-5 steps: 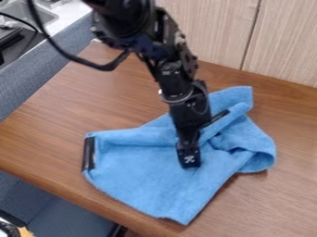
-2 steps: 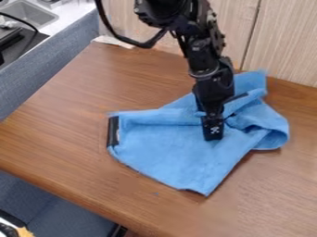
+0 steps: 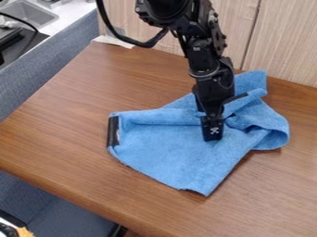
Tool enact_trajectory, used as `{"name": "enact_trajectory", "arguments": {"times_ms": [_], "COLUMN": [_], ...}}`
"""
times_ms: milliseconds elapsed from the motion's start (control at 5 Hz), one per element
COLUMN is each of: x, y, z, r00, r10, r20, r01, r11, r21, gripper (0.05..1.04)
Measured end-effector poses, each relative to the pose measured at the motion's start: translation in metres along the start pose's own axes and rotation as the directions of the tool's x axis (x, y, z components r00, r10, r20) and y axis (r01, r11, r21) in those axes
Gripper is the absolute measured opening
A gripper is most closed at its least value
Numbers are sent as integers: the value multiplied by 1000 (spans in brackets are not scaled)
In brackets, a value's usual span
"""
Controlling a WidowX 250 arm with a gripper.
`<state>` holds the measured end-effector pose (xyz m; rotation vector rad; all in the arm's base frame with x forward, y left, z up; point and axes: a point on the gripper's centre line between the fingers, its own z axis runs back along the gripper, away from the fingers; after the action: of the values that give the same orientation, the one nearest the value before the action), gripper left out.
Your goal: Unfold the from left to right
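My black gripper (image 3: pixel 213 125) hangs down over the right-centre of the table, its tip against the middle of the blue cloth (image 3: pixel 176 155). The cloth lies crumpled, with a fairly flat part at the left and front and a folded, bunched part on the right and behind the gripper. A black strip runs along its left edge. Some cloth rises around the fingers, and whether they are closed on it is hard to make out.
The brown wooden table (image 3: pixel 74 125) extends left and in front of the cloth. A wood-panelled wall (image 3: pixel 285 41) stands close behind it. At the upper left are a grey partition (image 3: pixel 68 51) and a sink (image 3: pixel 31 14).
The gripper and the whole cloth have shifted together to the right and toward the back of the table. Between the last two frames they hardly differ.
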<state>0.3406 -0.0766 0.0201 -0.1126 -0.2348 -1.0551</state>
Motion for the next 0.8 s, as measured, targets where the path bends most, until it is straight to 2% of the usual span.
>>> {"name": "enact_trajectory", "arguments": {"times_ms": [400, 600, 800], "x": [9, 14, 18], "y": [0, 1, 0], "z": [27, 53, 82], "r00": [999, 998, 995], "r10": [0, -8, -21], "r20": [36, 57, 100], "r01": [-1, 4, 10], "r11": [1000, 998, 994], "r21": [19, 61, 110], "gripper": [999, 999, 999]}}
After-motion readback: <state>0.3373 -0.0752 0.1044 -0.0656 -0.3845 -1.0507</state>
